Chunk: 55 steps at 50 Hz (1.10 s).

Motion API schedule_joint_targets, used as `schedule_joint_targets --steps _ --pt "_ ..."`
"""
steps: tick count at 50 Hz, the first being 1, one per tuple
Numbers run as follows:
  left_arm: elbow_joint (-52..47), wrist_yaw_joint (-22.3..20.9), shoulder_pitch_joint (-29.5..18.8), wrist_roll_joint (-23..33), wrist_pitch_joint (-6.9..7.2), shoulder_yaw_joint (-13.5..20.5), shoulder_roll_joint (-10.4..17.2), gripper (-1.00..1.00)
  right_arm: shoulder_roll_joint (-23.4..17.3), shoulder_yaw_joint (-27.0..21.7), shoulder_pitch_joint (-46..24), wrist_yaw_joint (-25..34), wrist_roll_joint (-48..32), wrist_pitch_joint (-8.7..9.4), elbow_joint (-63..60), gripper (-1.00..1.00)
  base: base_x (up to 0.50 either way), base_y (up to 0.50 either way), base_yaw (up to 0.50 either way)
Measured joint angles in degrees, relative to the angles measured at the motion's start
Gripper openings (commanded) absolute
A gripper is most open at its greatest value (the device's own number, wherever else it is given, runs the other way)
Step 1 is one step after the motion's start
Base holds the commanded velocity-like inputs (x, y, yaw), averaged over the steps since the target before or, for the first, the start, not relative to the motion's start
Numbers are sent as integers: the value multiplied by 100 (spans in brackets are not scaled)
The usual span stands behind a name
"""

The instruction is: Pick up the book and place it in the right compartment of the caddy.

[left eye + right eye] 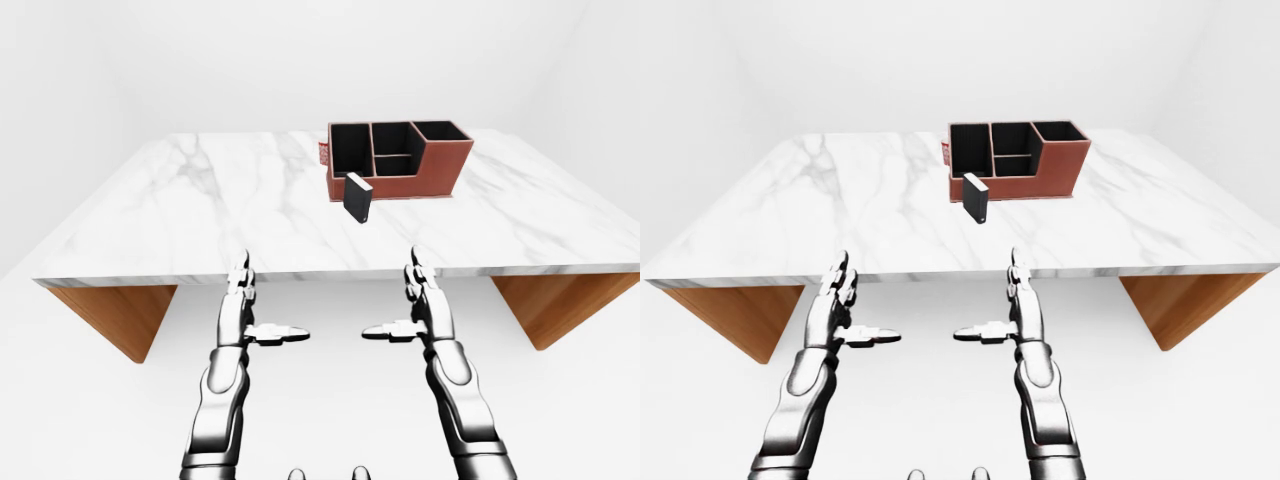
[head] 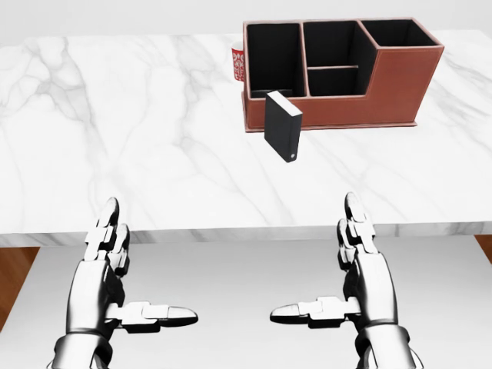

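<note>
Left hand [image 2: 115, 288] and right hand [image 2: 350, 284] both empty, fingers spread wide, thumbs inward, held short of the near table [image 2: 115, 138] edge. One book [image 2: 282, 126] upright just near-side of one caddy [image 2: 338, 77]. One red mug [image 2: 238, 64] at caddy's left.

A white marble surface [image 2: 115, 138] on wooden legs [image 1: 115, 315]; a red patterned cup [image 2: 238, 63] stands on it.
</note>
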Motion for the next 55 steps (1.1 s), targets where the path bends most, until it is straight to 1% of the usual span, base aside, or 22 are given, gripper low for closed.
schedule_joint_targets --steps 13,22,23,24,25,34,45,55 --pt "33 -108 17 -44 -47 96 47 100 -55 -88 16 107 -26 -72 86 100 0 0 0" --pt "-32 -127 25 -50 11 111 55 100 -62 -124 17 141 4 -73 97 100 0 0 0" --pt "-36 -128 26 -50 15 112 56 100 -63 -127 16 144 11 -67 94 100 0 -50 0" --pt "-38 -125 27 -48 19 126 135 100 14 -117 14 151 19 -64 92 100 0 -50 0" --pt "-44 -122 27 -46 25 135 143 100 23 -110 13 157 27 -62 91 100 0 -50 0" --pt "-98 -133 31 -51 74 127 93 100 -30 -126 20 159 42 -60 80 100 0 -50 0" --pt "-103 -144 28 -54 80 128 73 100 -53 -124 38 161 36 -34 32 100 0 -50 0" --pt "-104 -148 27 -54 82 128 66 100 -63 -129 24 166 31 -52 62 100 0 -50 0"
